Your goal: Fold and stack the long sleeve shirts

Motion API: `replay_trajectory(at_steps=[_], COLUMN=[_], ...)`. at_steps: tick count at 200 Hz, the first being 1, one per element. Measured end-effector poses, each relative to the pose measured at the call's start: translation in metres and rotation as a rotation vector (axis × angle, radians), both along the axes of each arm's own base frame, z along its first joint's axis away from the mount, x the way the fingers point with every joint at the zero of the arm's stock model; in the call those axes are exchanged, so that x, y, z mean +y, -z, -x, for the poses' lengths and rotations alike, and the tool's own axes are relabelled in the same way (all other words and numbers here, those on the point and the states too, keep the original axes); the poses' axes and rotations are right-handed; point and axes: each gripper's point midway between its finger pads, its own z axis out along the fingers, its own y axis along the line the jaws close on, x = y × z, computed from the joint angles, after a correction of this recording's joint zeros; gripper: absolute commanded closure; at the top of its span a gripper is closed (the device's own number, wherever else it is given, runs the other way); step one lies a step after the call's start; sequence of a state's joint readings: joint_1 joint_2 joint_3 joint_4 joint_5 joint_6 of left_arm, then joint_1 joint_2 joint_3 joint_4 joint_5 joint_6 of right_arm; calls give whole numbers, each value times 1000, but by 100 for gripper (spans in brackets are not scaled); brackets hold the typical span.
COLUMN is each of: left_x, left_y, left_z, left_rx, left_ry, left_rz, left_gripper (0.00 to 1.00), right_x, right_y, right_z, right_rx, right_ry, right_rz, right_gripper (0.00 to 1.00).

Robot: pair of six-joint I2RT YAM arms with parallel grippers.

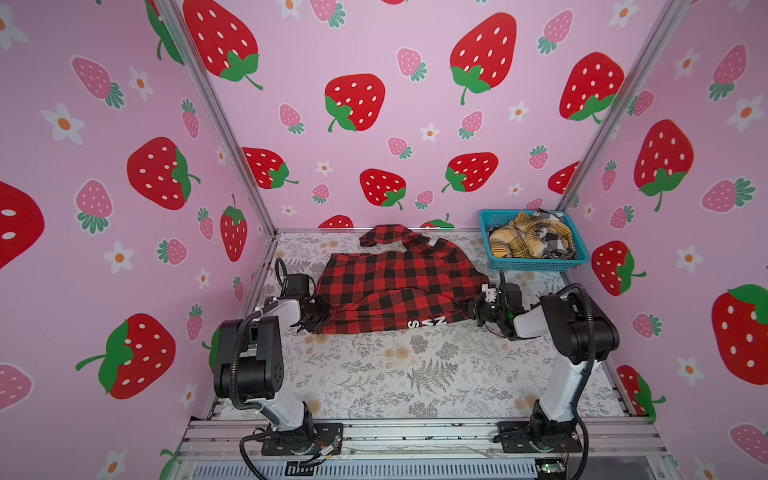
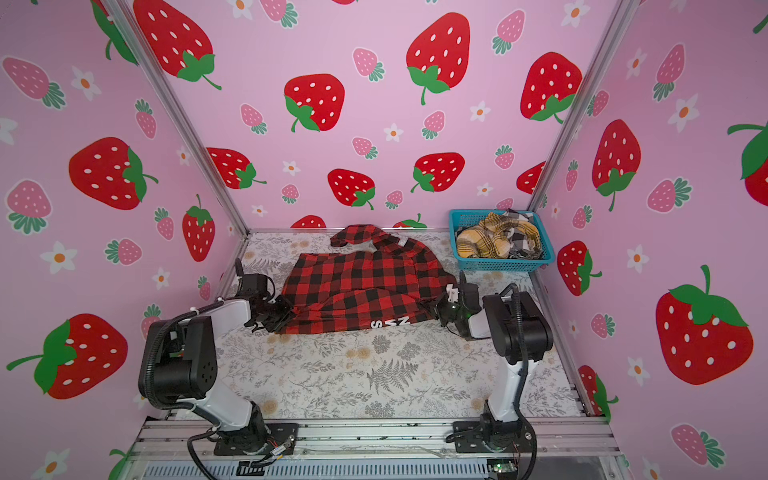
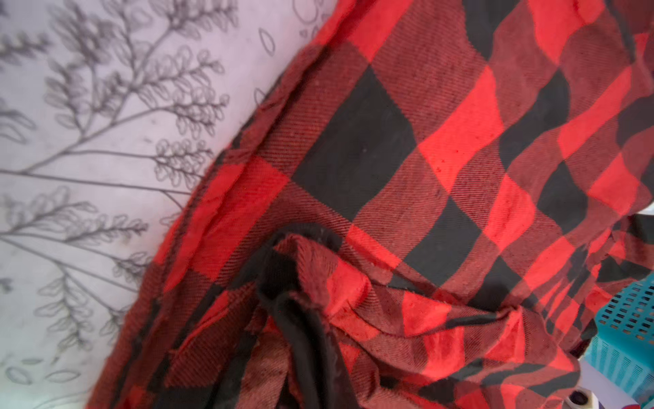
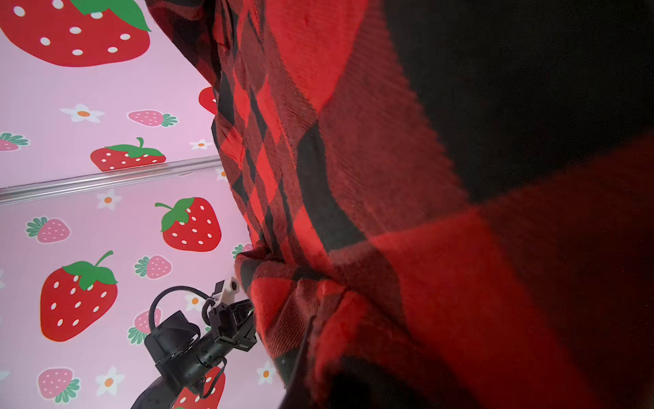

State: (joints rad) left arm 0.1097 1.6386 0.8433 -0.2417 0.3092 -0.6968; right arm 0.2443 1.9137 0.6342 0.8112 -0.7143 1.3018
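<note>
Shirt: we see the red-and-black shirt (image 1: 395, 278) spread over the far middle of the tabletop (image 1: 415, 374), at the centre of both top views. Its near part is raised into a fold between the two arms.
Lettering: white letters (image 1: 428, 322) show upside down along the shirt's near edge, right of centre.
Left tool: the left tool (image 1: 318, 313) sits at the shirt's lower-left corner, clamped on the cloth. In the left wrist view we see plaid bunched at the bottom middle of the frame.
Right tool: the right tool (image 1: 478, 309) sits at the shirt's right edge, closed on the fabric. In the right wrist view the cloth fills the right of the frame, and the left tool appears at lower left against the cloth's edge.
Basket: a teal basket (image 1: 536, 264) stands in the tabletop's far right corner, up and to the right of the shirt and apart from it.
Basket contents: we make out crumpled plaid garments (image 1: 528, 239) inside, yellow and black-and-white.
</note>
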Motion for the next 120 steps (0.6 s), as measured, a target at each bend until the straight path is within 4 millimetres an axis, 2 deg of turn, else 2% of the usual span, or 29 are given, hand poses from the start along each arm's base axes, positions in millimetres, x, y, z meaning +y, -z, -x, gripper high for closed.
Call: replay_trajectory(at_steps=[5,7,9,21,30,40,52,66,95,109,120], left_x=[0,0,1,2,3,7,12,18,25,26,25], left_y=[-1,-1,-2,-6,-9,-14,-21,-34,-61,-64,-60], left_z=[0,0,0,1,2,5,9,14,21,23,26], left_rx=[-1,-2,-4,-10,-12,-10,-10,-24,-46,-35,-8], left_ry=[-1,-1,-2,-3,-8,-24,-48,-66,-88,-92,-92], left_rz=[-3,-3,-4,-15,-22,-38,-55,-83,-120,-125,-119], left_gripper=[99,96,90,63,51,39,33,31,28,28,28], right_x=[0,0,0,0,0,0,0,0,-1,-3,-5], right_y=[0,0,0,0,1,2,-2,-8,-18,-19,-17], right_z=[0,0,0,0,0,1,1,2,8,12,15], right_rx=[0,0,0,2,1,8,-9,-19,-26,-20,-2], right_ry=[0,0,0,0,-2,1,-5,-9,-21,-27,-30], right_rz=[0,0,0,0,4,3,9,17,50,72,92], right_gripper=[100,100,99,81,67,60,54,50,49,49,49])
